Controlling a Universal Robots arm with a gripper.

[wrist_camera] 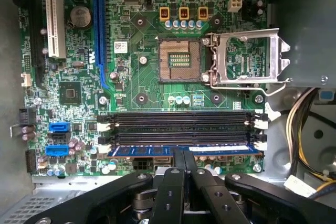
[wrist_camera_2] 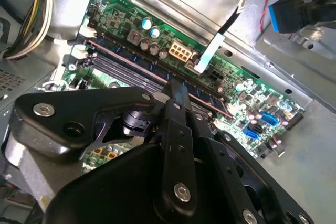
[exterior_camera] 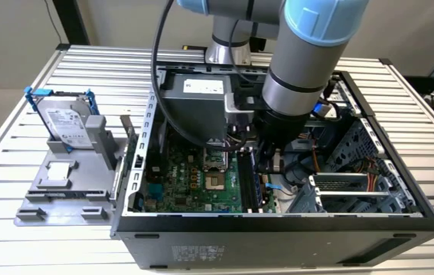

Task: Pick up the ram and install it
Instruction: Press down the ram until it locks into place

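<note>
Look at the ram in the first wrist view. It is a thin blue stick, and it sits in the slot nearest your gripper, at the edge of the row of long black slots. Its long side runs the same way as those slots. The two thin fingers come together right on the middle of the stick, so the ram is straight ahead of the jaws, not off to one side. The jaws look closed on the ram, with no gap between the fingers. My guess is that the ram is in its slot or nearly there, but you cannot tell from here if it is pushed all the way down.

The first wrist view shows you the whole slot from end to end, with the white clips at its ends. In the second wrist view the gripper covers much of the board, and you see the slots from a slant. In the exterior view the arm reaches down into the open computer case, and a hard drive stands well apart on the table.
</note>
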